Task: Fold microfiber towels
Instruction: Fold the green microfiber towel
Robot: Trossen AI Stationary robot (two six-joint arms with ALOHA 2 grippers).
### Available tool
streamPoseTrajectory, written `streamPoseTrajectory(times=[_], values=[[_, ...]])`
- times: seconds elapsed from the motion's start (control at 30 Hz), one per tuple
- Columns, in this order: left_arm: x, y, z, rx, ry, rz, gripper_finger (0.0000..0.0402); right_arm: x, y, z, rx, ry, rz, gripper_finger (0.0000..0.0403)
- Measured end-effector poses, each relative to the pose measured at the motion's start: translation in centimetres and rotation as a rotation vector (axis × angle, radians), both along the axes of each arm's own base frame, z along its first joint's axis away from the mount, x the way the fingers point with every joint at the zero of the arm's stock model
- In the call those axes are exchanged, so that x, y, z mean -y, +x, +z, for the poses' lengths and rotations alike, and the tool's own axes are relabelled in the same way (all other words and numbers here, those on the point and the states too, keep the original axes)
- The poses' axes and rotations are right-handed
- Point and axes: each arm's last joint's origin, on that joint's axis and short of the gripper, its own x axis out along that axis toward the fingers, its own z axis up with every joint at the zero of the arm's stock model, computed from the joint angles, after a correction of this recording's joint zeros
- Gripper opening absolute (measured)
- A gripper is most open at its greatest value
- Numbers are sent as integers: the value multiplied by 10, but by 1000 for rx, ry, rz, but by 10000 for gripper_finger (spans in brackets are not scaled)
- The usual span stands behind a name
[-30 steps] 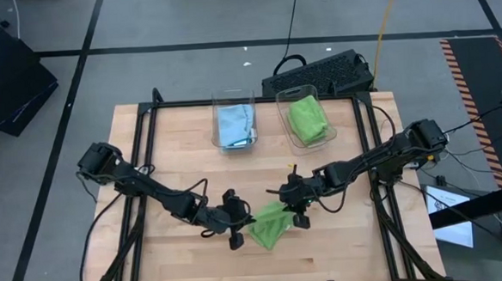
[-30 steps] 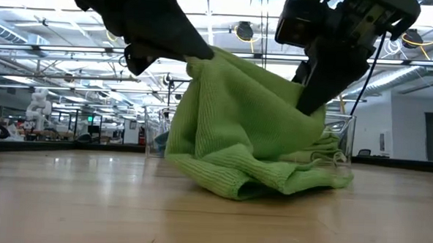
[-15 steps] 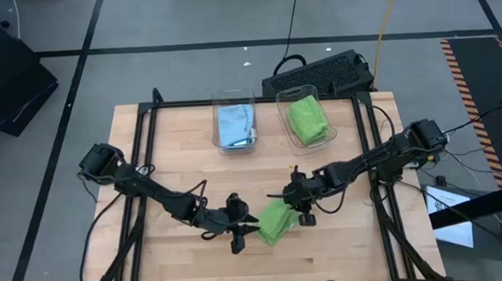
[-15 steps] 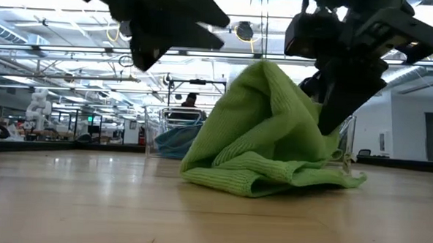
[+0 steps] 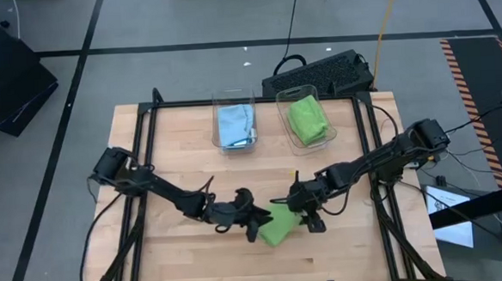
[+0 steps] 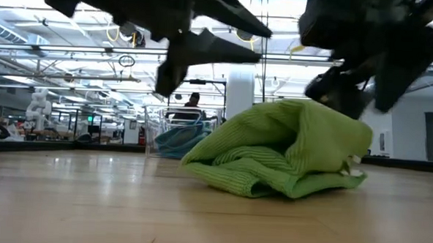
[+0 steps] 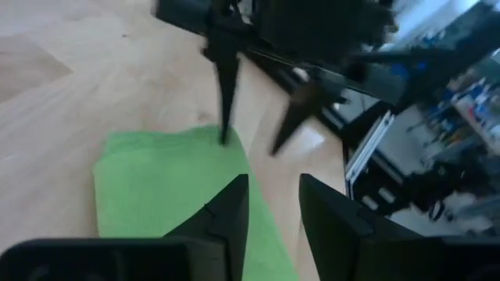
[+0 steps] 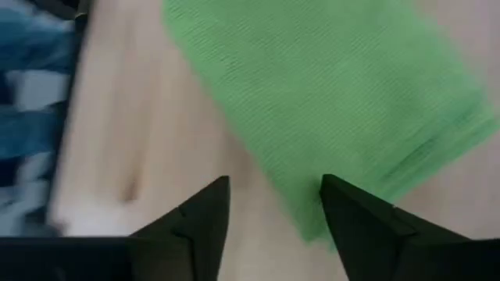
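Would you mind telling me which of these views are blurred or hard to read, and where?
Right wrist view: smeared throughout, the green towel streaked. Left wrist view: soft, the right gripper beyond the towel hazy. Low view: both arms are dark silhouettes against bright ceiling lights, though the towel's weave reads clearly. High view: evenly lit and sharp.

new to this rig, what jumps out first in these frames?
A lime green towel lies in a loose, half-folded heap near the table's front edge, with nothing holding it. The left gripper and right gripper hover on either side of it, both open. At the back of the table stand two clear bins, one with a light blue towel, one with a green towel.
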Motion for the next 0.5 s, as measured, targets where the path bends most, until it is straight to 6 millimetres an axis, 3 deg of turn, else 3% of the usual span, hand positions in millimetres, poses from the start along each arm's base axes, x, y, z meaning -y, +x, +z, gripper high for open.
streamPoseTrajectory(times=[0.23,0.37,0.5], values=[[4,14,-24,102,-122,31,84,1,-7,15,-84,178,-95,223],[12,23,-42,40,-73,-38,68,-2,0,24,66,284,-140,216],[16,24,-65,-70,-91,-146,57,-5,1,9,187,448,-194,178]])
